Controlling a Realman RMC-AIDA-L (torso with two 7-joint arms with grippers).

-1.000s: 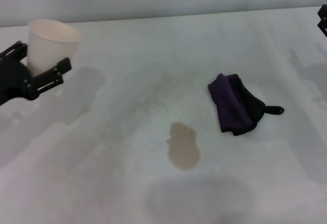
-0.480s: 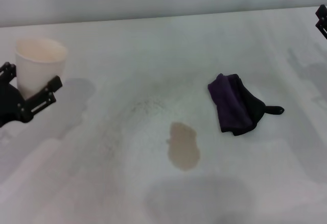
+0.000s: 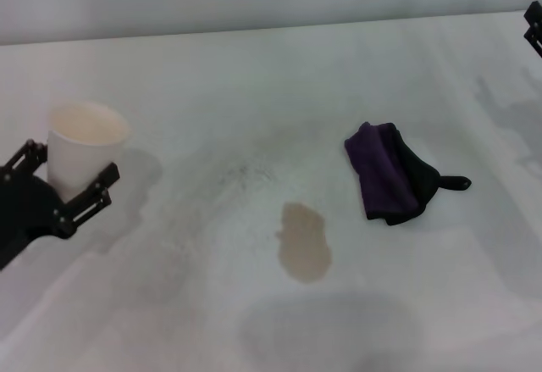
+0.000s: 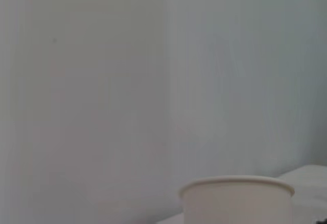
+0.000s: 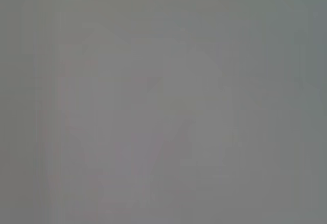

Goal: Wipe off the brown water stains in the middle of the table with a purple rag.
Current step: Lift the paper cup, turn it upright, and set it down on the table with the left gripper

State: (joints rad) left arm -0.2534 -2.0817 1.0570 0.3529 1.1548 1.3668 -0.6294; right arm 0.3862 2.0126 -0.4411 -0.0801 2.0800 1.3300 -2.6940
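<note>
While my left gripper (image 3: 69, 181), at the table's (image 3: 254, 84) left, clamps a white paper cup (image 3: 80, 147), the purple rag (image 3: 391, 174) lies just right of the brown water stains (image 3: 303, 241); my right gripper (image 3: 534, 29) sits far right, fingers indiscernible.

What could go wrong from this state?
1. The left end effector is clamped around the white paper cup; a squeeze or a tilted release could tip it onto the white table.
2. The dark purple rag with the black tab lies bunched beside the tan-brown oval stain, untouched; a grasp on the tab alone might drag it poorly.
3. The right end effector sits at the frame edge, far from the rag.
</note>
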